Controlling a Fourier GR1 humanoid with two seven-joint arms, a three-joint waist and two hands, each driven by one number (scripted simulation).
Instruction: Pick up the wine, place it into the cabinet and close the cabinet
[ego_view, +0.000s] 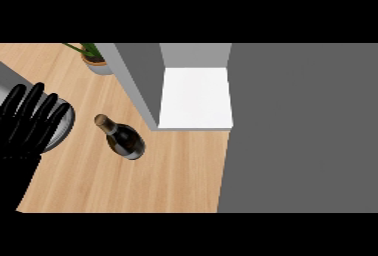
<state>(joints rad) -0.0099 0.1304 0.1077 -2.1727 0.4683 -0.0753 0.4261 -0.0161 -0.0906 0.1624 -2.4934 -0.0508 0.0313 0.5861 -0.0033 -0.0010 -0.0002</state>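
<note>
A dark wine bottle (122, 137) with a tan-capped neck stands on the wooden counter (162, 175), left of centre. Behind and to its right, the grey cabinet (140, 80) is open, showing a white inner shelf (196, 97). The cabinet's grey door (303, 125) fills the right side of the view. My left hand (28, 122) shows at the left edge, open with fingers up, well apart from the bottle. My right hand does not show.
A potted plant (94, 60) sits at the back of the counter, left of the cabinet. A round grey metal vessel (63, 127) lies partly hidden behind my left hand. The counter runs off the bottom.
</note>
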